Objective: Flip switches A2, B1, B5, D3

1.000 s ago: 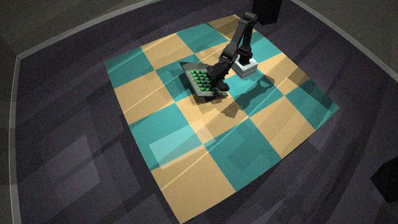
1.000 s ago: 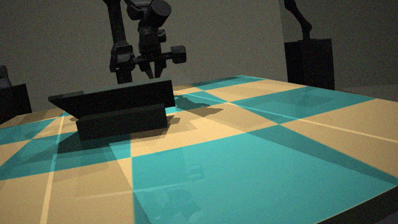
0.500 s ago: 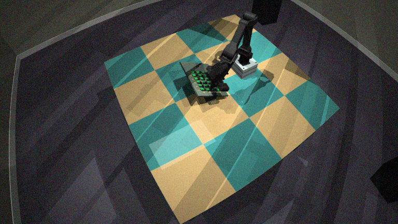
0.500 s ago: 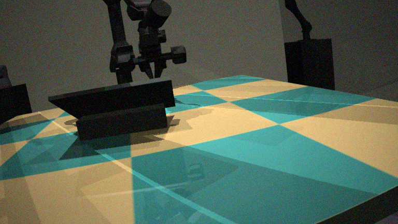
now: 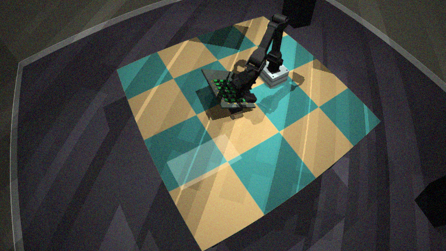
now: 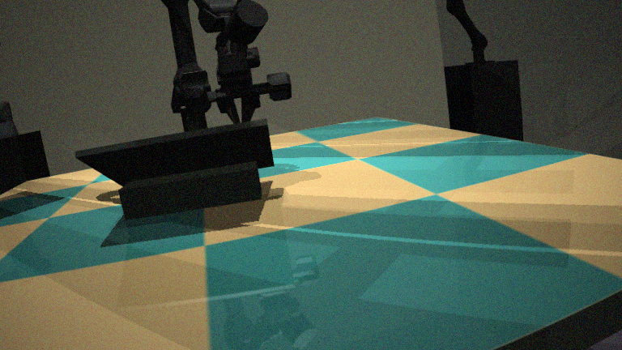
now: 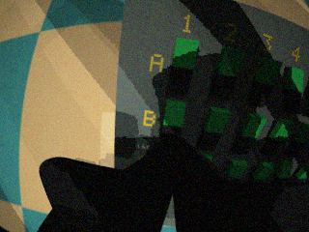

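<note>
You have one switch panel point(image 5: 210, 76) on the desk point(image 5: 305, 136), and one arm point(image 5: 269, 42) over it with one hand point(image 6: 238, 114). One white base block point(image 5: 277, 78) sits under the arm. In the wrist view you can read two row letters, A and B; the green switches point(image 7: 185, 52) are too shadowed to count.

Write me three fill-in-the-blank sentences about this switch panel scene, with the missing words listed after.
1. The fingers of the gripper are ____, holding nothing.
2. The switches on the gray panel are colored ____.
3. In the wrist view, the row letters printed at the panel's edge that can be read are A and ____.

Missing words: shut; green; B
</note>
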Controlling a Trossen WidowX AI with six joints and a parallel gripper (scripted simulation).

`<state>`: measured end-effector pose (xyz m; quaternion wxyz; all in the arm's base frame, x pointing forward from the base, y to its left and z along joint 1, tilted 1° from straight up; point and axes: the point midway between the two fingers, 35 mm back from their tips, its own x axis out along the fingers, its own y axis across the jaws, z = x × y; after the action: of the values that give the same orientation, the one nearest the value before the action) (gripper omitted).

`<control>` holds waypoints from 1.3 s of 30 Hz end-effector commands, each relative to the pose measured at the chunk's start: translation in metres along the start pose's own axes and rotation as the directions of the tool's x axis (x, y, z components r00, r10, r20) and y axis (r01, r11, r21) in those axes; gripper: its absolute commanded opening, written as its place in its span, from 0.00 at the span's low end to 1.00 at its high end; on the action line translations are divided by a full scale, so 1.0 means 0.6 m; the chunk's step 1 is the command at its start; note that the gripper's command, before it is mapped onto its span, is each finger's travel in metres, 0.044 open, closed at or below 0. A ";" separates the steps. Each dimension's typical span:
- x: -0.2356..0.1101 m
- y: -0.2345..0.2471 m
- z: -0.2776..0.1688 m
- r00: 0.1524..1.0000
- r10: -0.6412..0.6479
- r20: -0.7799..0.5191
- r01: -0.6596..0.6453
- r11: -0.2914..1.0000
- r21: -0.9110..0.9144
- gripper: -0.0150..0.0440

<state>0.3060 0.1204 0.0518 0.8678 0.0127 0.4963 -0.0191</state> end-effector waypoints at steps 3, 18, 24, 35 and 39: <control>0.002 0.001 0.000 1.000 0.005 0.000 -0.005 1.000 -0.005 0.25; 0.006 0.001 0.000 1.000 0.005 0.000 -0.005 1.000 -0.005 0.25; -0.098 0.001 0.005 1.000 0.005 -0.027 -0.005 1.000 -0.005 0.25; -0.096 -0.099 0.030 0.999 -0.001 -0.041 0.001 1.000 -0.006 0.25; -0.099 -0.173 0.037 0.999 -0.005 -0.032 0.004 1.000 -0.009 0.25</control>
<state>0.2929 0.0451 0.1132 0.8594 0.0107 0.5108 -0.0201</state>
